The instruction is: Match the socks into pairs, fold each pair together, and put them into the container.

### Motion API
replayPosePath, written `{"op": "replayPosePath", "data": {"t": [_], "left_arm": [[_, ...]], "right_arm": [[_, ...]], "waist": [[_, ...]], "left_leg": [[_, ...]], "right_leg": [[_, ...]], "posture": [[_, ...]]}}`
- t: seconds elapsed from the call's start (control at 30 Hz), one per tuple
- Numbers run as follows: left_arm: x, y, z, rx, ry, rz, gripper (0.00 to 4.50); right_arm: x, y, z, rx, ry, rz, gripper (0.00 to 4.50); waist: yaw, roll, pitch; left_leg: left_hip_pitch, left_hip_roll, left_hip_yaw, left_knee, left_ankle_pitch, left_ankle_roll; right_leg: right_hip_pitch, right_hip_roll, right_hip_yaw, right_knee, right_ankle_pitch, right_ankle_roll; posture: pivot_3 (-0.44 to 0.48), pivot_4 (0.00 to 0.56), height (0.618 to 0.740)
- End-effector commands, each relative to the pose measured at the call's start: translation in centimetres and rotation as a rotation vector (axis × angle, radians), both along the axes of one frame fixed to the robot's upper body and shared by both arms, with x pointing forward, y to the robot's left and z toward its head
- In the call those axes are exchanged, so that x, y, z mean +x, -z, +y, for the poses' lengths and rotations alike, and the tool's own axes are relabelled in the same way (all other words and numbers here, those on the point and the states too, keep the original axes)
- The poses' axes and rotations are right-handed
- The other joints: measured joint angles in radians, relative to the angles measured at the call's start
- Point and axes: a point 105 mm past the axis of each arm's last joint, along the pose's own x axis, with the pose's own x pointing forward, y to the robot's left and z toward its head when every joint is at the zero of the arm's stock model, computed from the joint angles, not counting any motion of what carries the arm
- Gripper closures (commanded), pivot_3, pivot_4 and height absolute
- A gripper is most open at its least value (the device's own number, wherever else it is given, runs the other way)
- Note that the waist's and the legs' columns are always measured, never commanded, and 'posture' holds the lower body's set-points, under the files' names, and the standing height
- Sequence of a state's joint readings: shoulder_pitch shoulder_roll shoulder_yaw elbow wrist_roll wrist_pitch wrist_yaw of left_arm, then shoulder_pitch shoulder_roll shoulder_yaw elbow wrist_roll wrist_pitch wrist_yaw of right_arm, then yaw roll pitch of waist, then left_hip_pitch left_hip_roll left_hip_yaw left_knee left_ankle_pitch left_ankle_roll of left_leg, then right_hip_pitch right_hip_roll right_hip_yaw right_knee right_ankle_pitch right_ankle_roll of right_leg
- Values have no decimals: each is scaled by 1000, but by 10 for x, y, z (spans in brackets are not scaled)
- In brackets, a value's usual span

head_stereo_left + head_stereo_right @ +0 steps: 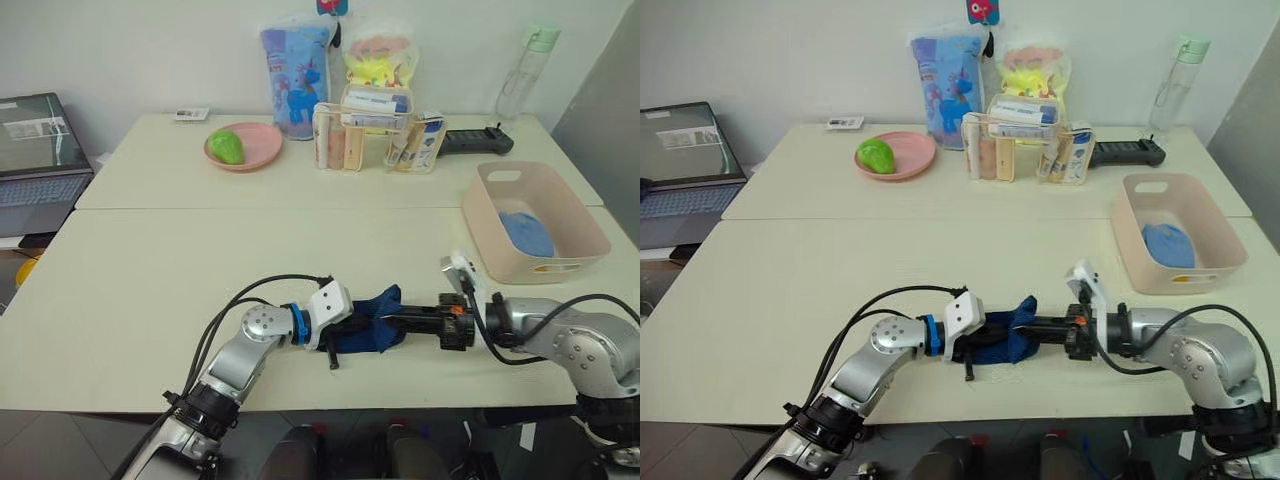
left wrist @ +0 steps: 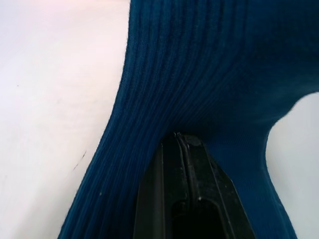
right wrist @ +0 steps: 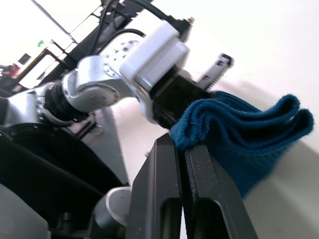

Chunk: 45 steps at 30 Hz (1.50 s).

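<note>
A folded bundle of dark navy socks (image 1: pixel 372 322) lies near the table's front edge, stretched between my two grippers. From the left, my left gripper (image 1: pixel 348 330) is shut on the ribbed navy fabric (image 2: pixel 199 74), which bunches at its fingertips (image 2: pixel 169 164). Opposite it, my right gripper (image 1: pixel 398 320) is shut on the folded edge of the socks (image 3: pixel 239 129). The pale pink container (image 1: pixel 580 232) stands at the right of the table. Light blue socks (image 1: pixel 527 234) lie inside it.
A round pink plate (image 1: pixel 262 146) with a green object (image 1: pixel 227 146) sits at the back. Beside it stand a clear organiser (image 1: pixel 375 135) of toiletries, two printed bags (image 1: pixel 297 75), a water bottle (image 1: pixel 526 70) and a black remote (image 1: pixel 478 141). A laptop (image 1: pixel 38 160) is at far left.
</note>
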State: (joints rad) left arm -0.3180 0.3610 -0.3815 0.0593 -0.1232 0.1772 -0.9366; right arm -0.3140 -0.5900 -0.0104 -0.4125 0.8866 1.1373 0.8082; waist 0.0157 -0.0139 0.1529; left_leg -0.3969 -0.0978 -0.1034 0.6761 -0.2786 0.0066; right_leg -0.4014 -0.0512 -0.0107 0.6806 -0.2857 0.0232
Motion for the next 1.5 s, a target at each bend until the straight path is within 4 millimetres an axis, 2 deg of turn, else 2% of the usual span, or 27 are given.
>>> {"op": "replayPosePath", "data": {"t": [0.03, 0.13, 0.23, 0.4, 0.6, 0.73, 0.87, 0.93, 1.07, 1.17, 1.3, 1.43, 1.5], "left_arm": [[-10, 12, 15, 30, -26, 87, 4491], [-14, -5, 25, -16, -35, 128, 4491], [-13, -26, 48, -52, -102, 152, 4491], [-13, -70, 98, -60, -195, 126, 4491], [-7, -83, 94, -70, -190, 78, 4491], [-1, -87, 89, -99, -203, 63, 4500], [-2, -88, 88, -96, -182, 61, 4500], [-3, -93, 83, -105, -156, 48, 4500], [-8, -103, 72, -137, -98, 52, 4500], [-13, -90, 65, -90, -68, 71, 4500], [-17, -70, 64, -32, -63, 89, 4500], [-14, -17, 82, 120, -124, 113, 4500], [-10, -7, 86, 155, -143, 96, 4500]], "right_arm": [[4, -10, 21, 43, -51, -26, 4500], [7, -5, 26, 20, -68, -22, 4500], [12, 3, 32, -9, -76, -28, 4500], [17, 15, 47, -51, -116, -32, 4500], [21, 17, 55, -62, -150, -47, 4500], [18, 10, 56, -41, -184, -55, 3472], [15, 1, 50, -25, -192, -61, 2098], [7, -11, 44, 34, -222, -31, 1394], [8, -16, 26, 22, -169, -42, 1394], [29, -6, 8, -52, -10, -50, 1394], [40, 3, -2, -119, 83, -45, 1394], [41, 20, -8, -192, 131, 5, 1394], [36, 27, -6, -216, 117, 28, 1394]], "waist": [[-5, 0, 0], [-16, 1, 0], [-18, 0, 0], [-21, 1, 1], [-14, 1, 1], [-16, 1, 1], [-19, 1, 1], [-18, 1, 1], [-15, 1, 1], [-17, 1, 1], [-18, 1, 1], [-18, 1, 1], [-16, 1, 1]], "left_leg": [[0, 0, 0, 0, 0, 0], [-1, 0, 0, -1, 0, 0], [-1, 0, 0, -1, 0, 0], [-1, 1, 0, -1, 0, 0], [-1, -1, -1, 0, 0, 0], [-2, 0, -1, 0, 0, 0], [-2, 0, 0, -1, 0, 0], [-2, 0, -1, -1, 0, 0], [-2, 0, -1, 0, 0, 0], [-2, 0, 0, 0, 0, 0], [-2, 0, 0, -1, 0, 0], [-1, 0, 0, -1, 0, 0], [-2, 0, 0, -1, 0, 0]], "right_leg": [[0, 0, 0, 0, 0, 0], [-2, 0, 0, 1, 0, 0], [-2, 0, 0, 1, 0, 0], [-3, 1, 0, 1, 0, 0], [-2, 0, 0, 0, 0, 0], [-3, 0, 0, 0, 0, 0], [-3, 0, 0, 0, 0, 0], [-3, 0, 0, 1, 0, 0], [-3, 0, 0, 0, 0, 0], [-3, 0, 0, 0, 0, 0], [-3, 0, 0, 0, 0, 0], [-3, 0, 1, 0, 0, 0], [-3, 0, 0, 0, 0, 0]], "posture": [[0, 150, 740], [0, 150, 740], [0, 150, 740], [0, 150, 740], [0, 150, 740], [0, 150, 740], [0, 150, 740], [0, 150, 740], [0, 150, 740], [0, 150, 740], [0, 150, 740], [0, 150, 740], [0, 150, 740]]}}
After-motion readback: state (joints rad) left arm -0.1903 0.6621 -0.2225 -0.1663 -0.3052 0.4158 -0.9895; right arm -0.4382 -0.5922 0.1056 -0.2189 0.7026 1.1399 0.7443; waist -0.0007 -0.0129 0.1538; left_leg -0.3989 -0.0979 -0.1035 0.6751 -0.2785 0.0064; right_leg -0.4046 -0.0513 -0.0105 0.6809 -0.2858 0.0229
